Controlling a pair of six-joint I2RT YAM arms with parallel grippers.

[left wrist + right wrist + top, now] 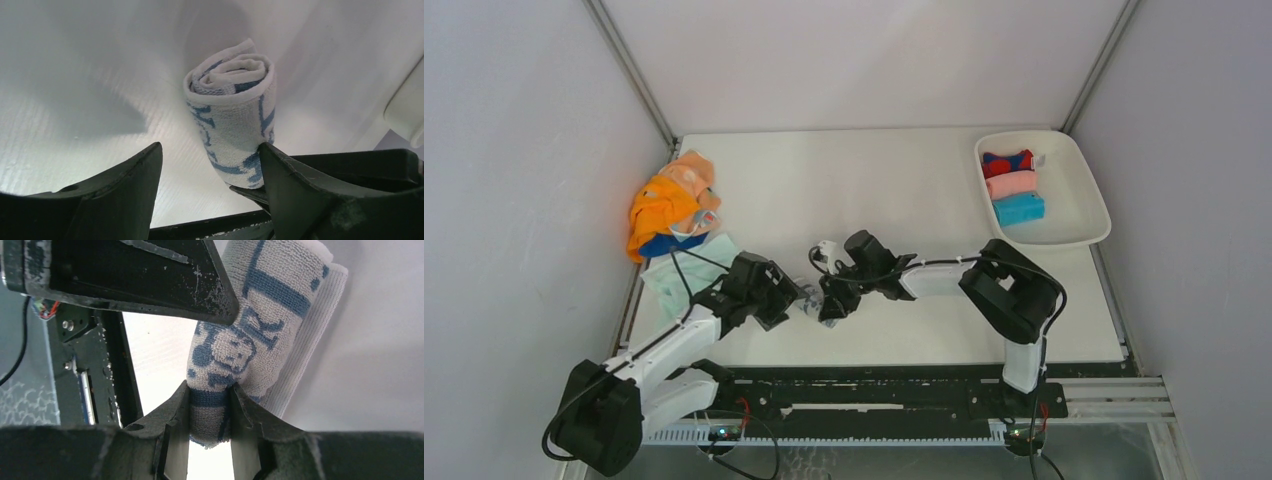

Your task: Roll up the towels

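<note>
At the tabletop's (pixel 904 180) left edge, a heap of towels (pixel 669 205) is waiting unrolled, orange and peach on top with a bit of blue under it. A pale mint towel (pixel 686 270) is lying flat just nearer the arms.

Just right of that, the left gripper (pixel 796 300) is reaching toward the near middle of the tabletop. In the left wrist view, the left gripper (pixel 210 147) is standing wide, released. Its left finger is sitting clear of the cloth, and its right finger is only brushing the roll's side.

The white towel with blue-grey print (pixel 232 100) is lying there as a tight finished roll, its spiral end showing. So the rolling of this towel looks done, and the step in hand seems to be the handover from one arm to the other.

The right gripper (pixel 834 300) is meeting it from the right. In its wrist view, the right gripper (pixel 209 390) is clenching narrowly on the roll's near end, with the printed cloth (pixel 260 315) squeezed between the two fingers.

At the far right corner, the white tray (pixel 1084 215) is holding three rolls side by side: red-and-blue (pixel 1007 162), pink (pixel 1011 184) and bright blue (pixel 1019 209).

The next move probably calls for the right gripper opening, then the left one closing by the roll. As the pinch is taking only one end, the roll may sag or loosen.
</note>
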